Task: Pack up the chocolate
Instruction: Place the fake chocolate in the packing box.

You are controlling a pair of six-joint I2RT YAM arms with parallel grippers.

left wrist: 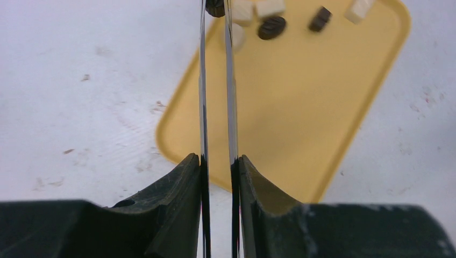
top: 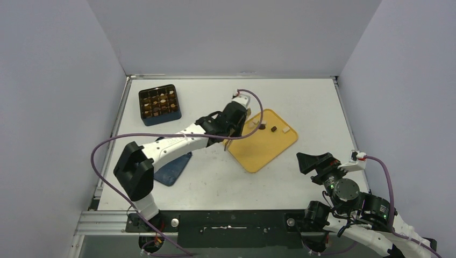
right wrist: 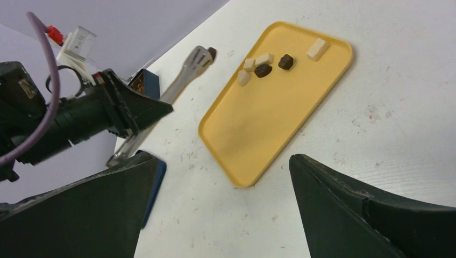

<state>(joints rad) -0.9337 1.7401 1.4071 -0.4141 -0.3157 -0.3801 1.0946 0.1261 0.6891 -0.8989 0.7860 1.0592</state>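
My left gripper (top: 232, 124) (left wrist: 218, 159) is shut on a pair of long metal tongs (left wrist: 203, 97) (right wrist: 185, 71). The tong blades stand close together and pinch a dark chocolate piece (left wrist: 215, 6) (right wrist: 212, 52) at their tip. That tip is just past the far-left edge of the yellow tray (top: 263, 148) (left wrist: 301, 107) (right wrist: 269, 113). On the tray's far end lie loose chocolate pieces: dark ones (left wrist: 271, 27) (right wrist: 285, 61) and cream ones (left wrist: 359, 9) (right wrist: 317, 49). My right gripper (top: 317, 161) (right wrist: 225, 161) hangs open and empty near the tray's right corner.
A dark blue box (top: 159, 104) with a grid of compartments, many holding chocolate, stands at the back left. Its blue lid (top: 175, 167) (right wrist: 153, 188) lies flat under my left forearm. Grey walls close in the table on three sides.
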